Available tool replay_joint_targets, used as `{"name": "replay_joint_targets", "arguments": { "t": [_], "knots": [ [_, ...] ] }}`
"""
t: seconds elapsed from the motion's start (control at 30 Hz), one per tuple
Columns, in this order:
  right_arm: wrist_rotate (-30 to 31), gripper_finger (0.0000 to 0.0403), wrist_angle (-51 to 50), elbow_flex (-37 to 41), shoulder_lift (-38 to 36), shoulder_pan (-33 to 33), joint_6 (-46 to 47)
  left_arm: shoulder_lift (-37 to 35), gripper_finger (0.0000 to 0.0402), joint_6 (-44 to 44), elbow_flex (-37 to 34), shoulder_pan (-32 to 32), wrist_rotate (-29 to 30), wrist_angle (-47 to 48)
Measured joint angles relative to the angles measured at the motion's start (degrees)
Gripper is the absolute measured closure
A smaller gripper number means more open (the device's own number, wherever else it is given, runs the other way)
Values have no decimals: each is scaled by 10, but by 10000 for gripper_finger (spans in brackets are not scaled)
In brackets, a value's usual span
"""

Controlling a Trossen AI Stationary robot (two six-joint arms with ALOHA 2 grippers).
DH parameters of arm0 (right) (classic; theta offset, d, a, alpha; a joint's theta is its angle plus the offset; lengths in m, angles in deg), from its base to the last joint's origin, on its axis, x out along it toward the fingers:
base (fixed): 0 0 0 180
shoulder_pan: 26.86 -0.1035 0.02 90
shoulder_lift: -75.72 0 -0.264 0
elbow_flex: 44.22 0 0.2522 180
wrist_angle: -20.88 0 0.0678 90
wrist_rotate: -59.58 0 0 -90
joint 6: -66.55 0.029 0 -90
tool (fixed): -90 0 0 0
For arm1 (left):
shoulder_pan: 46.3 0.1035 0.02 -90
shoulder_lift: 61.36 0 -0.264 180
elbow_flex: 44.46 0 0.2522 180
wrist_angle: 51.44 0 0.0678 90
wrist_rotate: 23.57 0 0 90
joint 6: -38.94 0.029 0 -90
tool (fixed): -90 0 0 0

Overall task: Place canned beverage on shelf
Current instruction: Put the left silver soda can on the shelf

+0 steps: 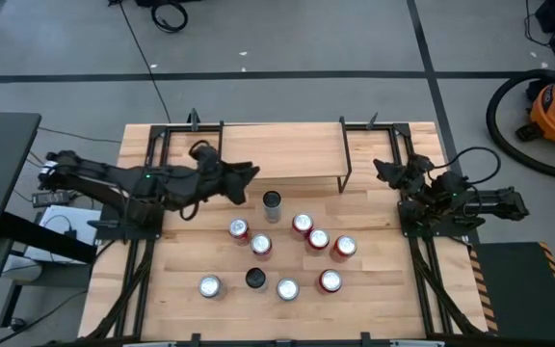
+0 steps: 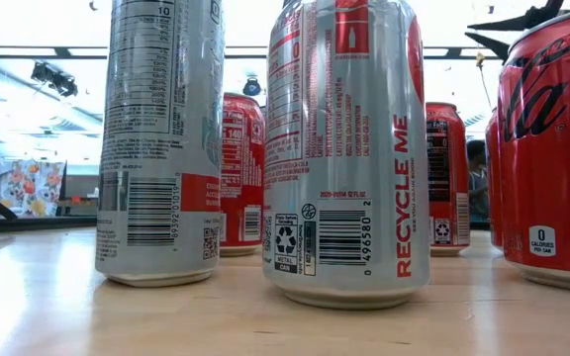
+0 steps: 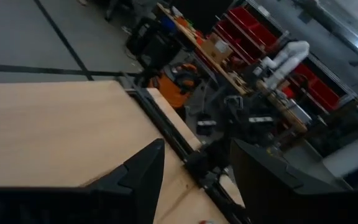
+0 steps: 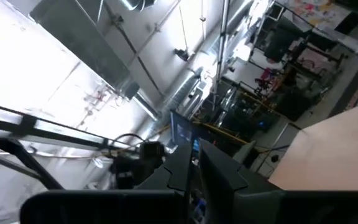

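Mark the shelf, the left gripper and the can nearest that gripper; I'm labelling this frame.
shelf (image 1: 277,152): high view, middle of its board.
left gripper (image 1: 251,173): high view, between its fingertips.
can nearest that gripper (image 1: 272,200): high view, its top.

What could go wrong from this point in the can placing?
The left gripper, fingers open, hovers well above the tall can standing just in front of the shelf; a clumsy approach might tip it. The other cans stand packed close, so one knock may topple several. The shelf's front edge could catch a can lifted too low. The right gripper waits aside.
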Motion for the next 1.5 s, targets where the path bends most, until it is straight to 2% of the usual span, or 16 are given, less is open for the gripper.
{"name": "replay_joint_targets", "arguments": {
  "t": [0.2, 0.3, 0.4, 0.53, 0.7, 0.87, 0.97, 1.1, 1.2, 1.27, 1.4, 1.5],
  "knots": [
    [7, 363, 39, 0, 2, 0, 30, 7, 208, -2, 52, -11, -61, 100],
    [-31, 363, 42, -10, 11, 0, 30, 7, 208, -5, 77, -29, -90, 162],
    [-76, 367, 3, -47, 38, -1, 22, 7, 208, -26, 95, -48, -149, 220],
    [-99, 376, -101, -135, 103, -10, -33, 7, 208, -89, 99, -85, -256, 290],
    [-99, 386, -292, -264, 209, -24, -119, 18, 208, -158, 97, -152, -317, 384],
    [-99, 390, -432, -379, 309, -36, -197, 56, 208, -168, 96, -239, -394, 439],
    [-101, 391, -495, -442, 366, -48, -233, 87, 207, -169, 96, -280, -423, 444],
    [-127, 388, -545, -501, 432, -55, -276, 127, 191, -192, 96, -298, -430, 468],
    [-151, 369, -545, -526, 467, -55, -290, 145, 156, -195, 96, -292, -437, 467],
    [-175, 342, -546, -541, 489, -54, -305, 151, 128, -197, 96, -285, -437, 464],
    [-187, 258, -575, -586, 530, -59, -321, 158, 80, -182, 96, -271, -437, 455],
    [-174, 190, -632, -634, 568, -66, -353, 167, 67, -158, 96, -264, -434, 456]
  ]
}}
